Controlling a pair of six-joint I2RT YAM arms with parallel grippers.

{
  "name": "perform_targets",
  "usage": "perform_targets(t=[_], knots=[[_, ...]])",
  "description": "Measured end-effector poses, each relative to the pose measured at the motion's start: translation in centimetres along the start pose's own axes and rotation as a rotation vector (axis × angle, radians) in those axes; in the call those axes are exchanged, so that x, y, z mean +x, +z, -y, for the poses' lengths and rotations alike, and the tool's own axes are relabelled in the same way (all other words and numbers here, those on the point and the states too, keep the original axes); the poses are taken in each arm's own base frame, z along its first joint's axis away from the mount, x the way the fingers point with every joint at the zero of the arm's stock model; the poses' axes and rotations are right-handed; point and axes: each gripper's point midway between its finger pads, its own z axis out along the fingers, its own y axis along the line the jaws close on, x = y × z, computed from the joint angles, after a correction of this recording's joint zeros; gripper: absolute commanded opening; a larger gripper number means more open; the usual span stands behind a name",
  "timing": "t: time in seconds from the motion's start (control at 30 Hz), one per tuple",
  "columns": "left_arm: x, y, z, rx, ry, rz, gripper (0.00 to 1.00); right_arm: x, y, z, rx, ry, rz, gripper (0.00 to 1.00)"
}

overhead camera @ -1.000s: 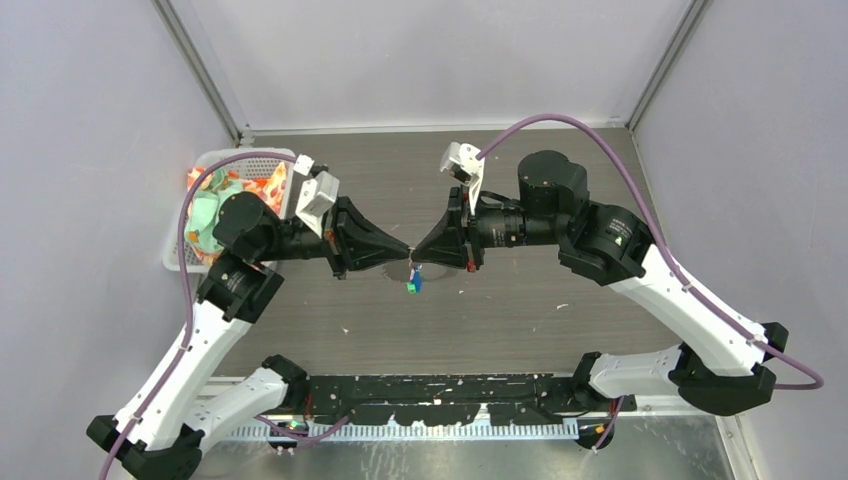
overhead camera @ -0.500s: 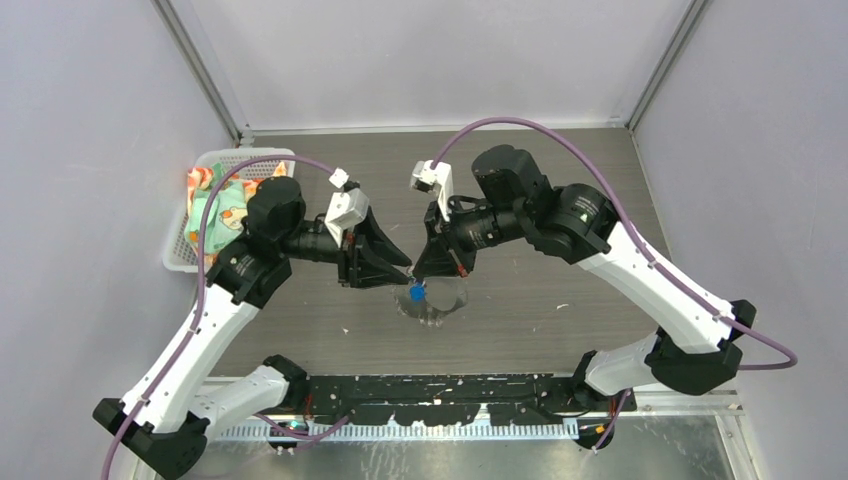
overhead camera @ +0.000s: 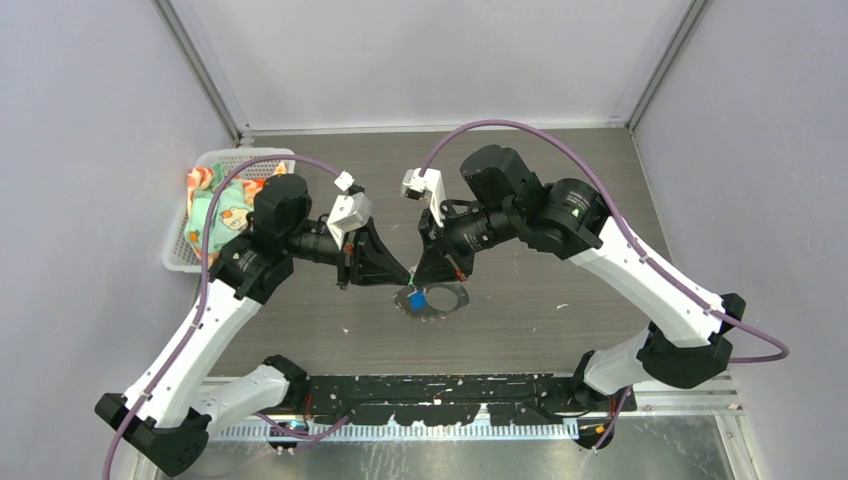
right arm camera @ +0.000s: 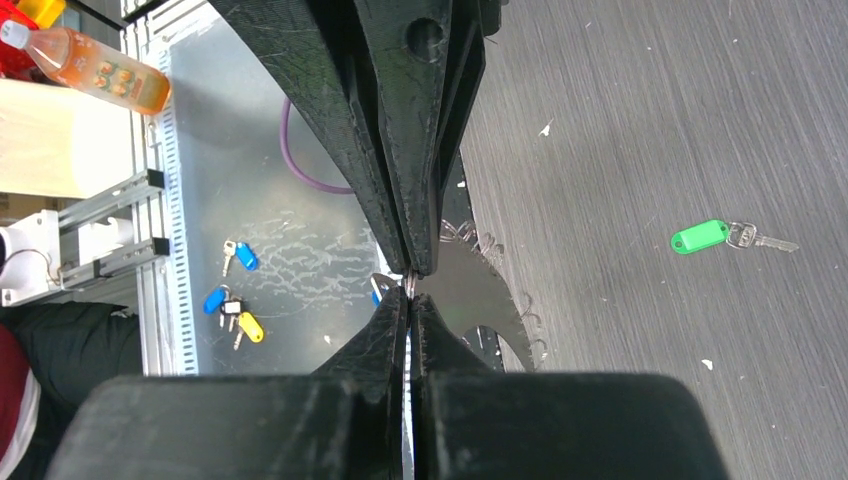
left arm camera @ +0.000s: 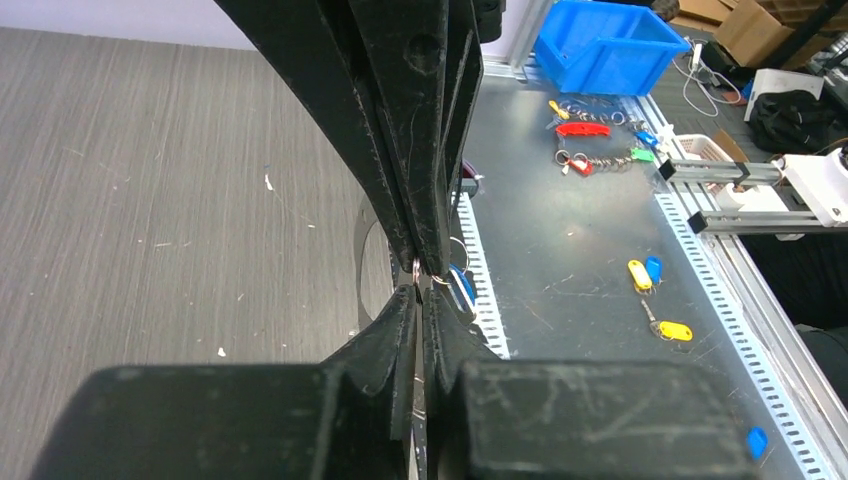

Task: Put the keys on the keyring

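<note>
Stretching left to right in the overhead view, the large flat grey metal keyring [overhead camera: 445,301] with a scalloped edge sits mid-tabletop, just below the spot where the two hands meet. Whether it rests on the wood or hangs just above it cannot be told. A second ago that meeting spot was farther from the arm bases, with both forearms nearly level and blue and green heads dangling beneath. Now the left hand [overhead camera: 405,279] and the right hand [overhead camera: 419,279] slant downward, nearer the bases, and the keyring shows more plainly than half a second ago. It reads as a dark, flattened oval. The right wrist view shows its toothed rim [right arm camera: 480,290] curving away beside the fingertips. The tiny silver blue-headed key [overhead camera: 416,298] sits at the keyring's left end; the left wrist view shows it [left arm camera: 462,284] hanging just beside the tips. A tiny silver green-headed key [right arm camera: 700,237] lies flat on the dark wood-grain tabletop [right arm camera: 650,120], well apart from the keyring, with its blade pointing toward that view's right edge. Both hands are pinched tight, tip to tip, each on thin wire at the keyring's edge. A white plastic basket [overhead camera: 178,258] holding patterned cloth [overhead camera: 225,205] stands at the far left.
</note>
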Motion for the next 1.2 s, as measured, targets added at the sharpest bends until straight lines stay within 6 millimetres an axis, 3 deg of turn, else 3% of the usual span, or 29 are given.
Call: perform_targets(t=[0.17, 0.27, 0.33, 0.47, 0.57, 0.7, 0.83, 0.93, 1.03, 1.2], knots=[[0.3, 0.0, -0.1, 0.002, -0.019, -0.008, 0.0, 0.3, 0.3, -0.1, -0.009, 0.006, -0.026, 0.04], [0.5, 0.1, 0.0, 0.008, -0.034, -0.013, 0.0, 0.4, 0.4, -0.1, -0.013, 0.01, -0.038, 0.21], [0.5, 0.1, 0.1, 0.012, -0.037, -0.014, 0.0, 0.3, 0.4, -0.2, -0.014, 0.012, -0.036, 0.38], [0.4, 0.1, 0.0, 0.002, -0.068, -0.007, 0.0, -1.0, 0.2, 0.2, 0.022, -0.011, 0.029, 0.58], [0.1, 0.3, -0.5, -0.03, -0.106, 0.024, 0.0, -1.5, -1.1, 0.5, 0.079, -0.031, 0.11, 0.68], [-0.2, 0.2, -1.1, -0.102, -0.162, 0.073, 0.0, -2.4, -5.0, 0.2, 0.17, -0.051, 0.271, 0.78], [-1.5, -0.1, -2.0, -0.193, -0.189, 0.131, 0.0, -3.0, -8.7, -1.0, 0.207, -0.054, 0.445, 0.74], [-2.6, -0.6, -2.7, -0.261, -0.194, 0.177, 0.0, -2.2, -9.4, -1.5, 0.186, -0.019, 0.511, 0.66], [-3.4, -1.0, -3.6, -0.332, -0.204, 0.219, 0.0, -1.8, -8.1, -1.4, 0.147, 0.026, 0.518, 0.66], [-3.9, -1.7, -4.8, -0.424, -0.222, 0.258, 0.0, -0.7, -3.4, 0.4, 0.1, 0.119, 0.458, 0.66]])
